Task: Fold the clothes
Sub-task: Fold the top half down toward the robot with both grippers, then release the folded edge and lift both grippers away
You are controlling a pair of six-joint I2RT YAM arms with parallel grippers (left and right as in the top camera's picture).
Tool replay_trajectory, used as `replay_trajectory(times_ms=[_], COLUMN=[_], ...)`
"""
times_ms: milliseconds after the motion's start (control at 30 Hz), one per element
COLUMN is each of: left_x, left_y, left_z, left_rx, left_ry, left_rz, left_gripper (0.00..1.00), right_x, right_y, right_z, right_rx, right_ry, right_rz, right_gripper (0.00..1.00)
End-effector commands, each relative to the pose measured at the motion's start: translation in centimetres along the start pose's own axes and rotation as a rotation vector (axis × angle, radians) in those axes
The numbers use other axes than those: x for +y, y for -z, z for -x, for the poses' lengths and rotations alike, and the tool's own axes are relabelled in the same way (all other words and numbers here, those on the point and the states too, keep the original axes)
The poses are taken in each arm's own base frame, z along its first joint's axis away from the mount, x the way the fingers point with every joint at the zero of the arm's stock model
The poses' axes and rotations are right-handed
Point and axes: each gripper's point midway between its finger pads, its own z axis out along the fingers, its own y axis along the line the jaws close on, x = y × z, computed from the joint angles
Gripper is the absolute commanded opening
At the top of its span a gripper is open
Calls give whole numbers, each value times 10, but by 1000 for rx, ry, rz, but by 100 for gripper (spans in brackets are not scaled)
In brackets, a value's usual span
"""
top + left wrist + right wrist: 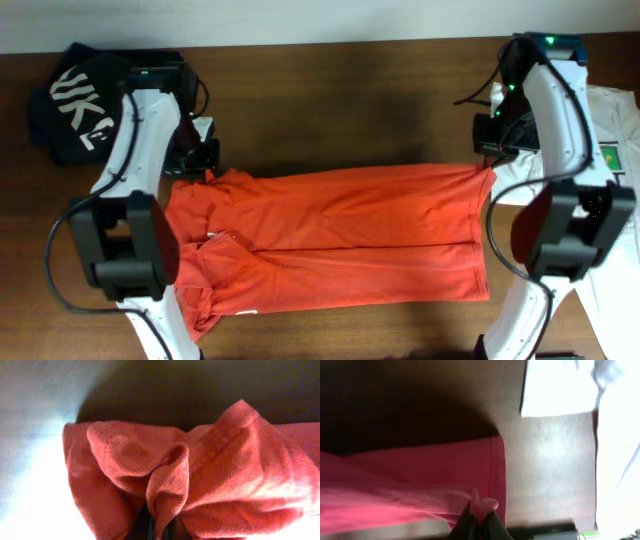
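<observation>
Red-orange T-shirt [340,235] is laid across the middle of the wooden table [330,100], long axis left to right. Hem end is at the right, straight and fairly flat. Left end is rumpled, with folds bunched toward the near-left corner. An edge line is seen running left to right through the middle of the cloth.

Left gripper [207,172] is set at the far-left corner of the shirt. Jaws are closed on the cloth: in the left wrist view a ridge of orange fabric is pinched at the bottom edge. The jaws themselves are almost fully hidden by bunched cloth.

Right gripper [489,168] is set at the far-right corner. Jaws are clamped on the hem: in the right wrist view a small tuck of the hem corner is gripped between the dark fingertips [467,522], and the rest of the cloth is drawn away to the left. Both corners are lifted off the table.

Black T-shirt [70,110] with large white letters [80,115] is crumpled at the far-left of the table, partly hidden behind the left arm.

White T-shirt [615,120] is spread at the right edge, partly under the right arm, with a small green square print [612,157] showing. Its left edge is just beside the orange hem corner. In the right wrist view a strip of bare table is seen between the two.
</observation>
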Motion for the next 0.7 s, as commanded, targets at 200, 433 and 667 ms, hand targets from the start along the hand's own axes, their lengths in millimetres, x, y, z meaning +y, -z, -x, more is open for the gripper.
replay_trajectory(times_ms=[200, 433, 667], left_x=[8, 3, -6], left_y=[34, -6, -50], left_z=[-54, -102, -129], left_rx=[75, 173, 176], left_ry=[34, 63, 67], left_rz=[-10, -30, -79], left_gripper=[1, 1, 1], right_x=[-13, -41, -34], right_y=[-24, -24, -44], right_z=[-48, -56, -83], right_rx=[-7, 31, 5], right_ry=[-13, -131, -129], right_rz=[-35, -1, 38], right_gripper=[4, 4, 4])
